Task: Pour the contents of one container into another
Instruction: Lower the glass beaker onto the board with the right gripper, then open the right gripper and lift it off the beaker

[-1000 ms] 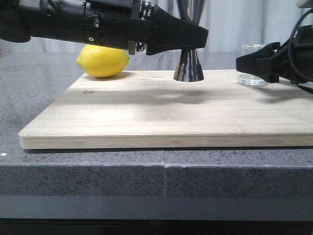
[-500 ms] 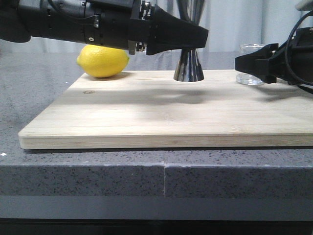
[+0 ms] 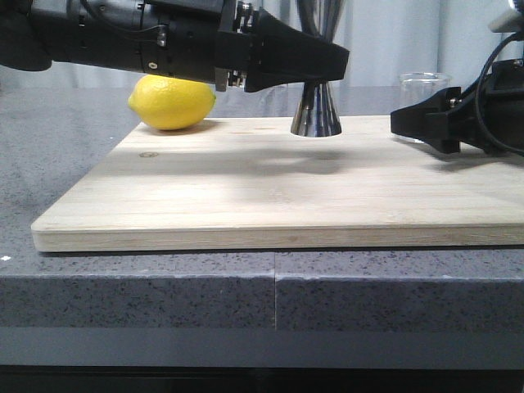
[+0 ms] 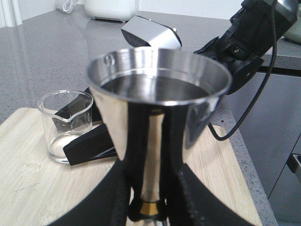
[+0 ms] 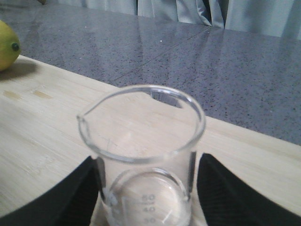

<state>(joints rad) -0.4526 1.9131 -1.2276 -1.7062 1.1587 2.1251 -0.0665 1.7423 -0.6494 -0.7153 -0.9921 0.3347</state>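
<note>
Steadying jigger [image 4: 157, 94] w/ left gripper [image 4: 150, 207] clamped at waist so it won't tip, right gripper [image 5: 146, 197] opens around beaker [image 5: 141, 155] for pour.

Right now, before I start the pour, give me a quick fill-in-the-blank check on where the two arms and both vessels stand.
1. The left gripper is closed on the waist of the steel ____.
2. The right gripper's fingers sit on either side of the glass ____.
3. The yellow fruit at the board's far left corner is a ____.
4. In the front view, the jigger stands ____ on the wooden board.

Missing words: jigger; beaker; lemon; upright
</note>
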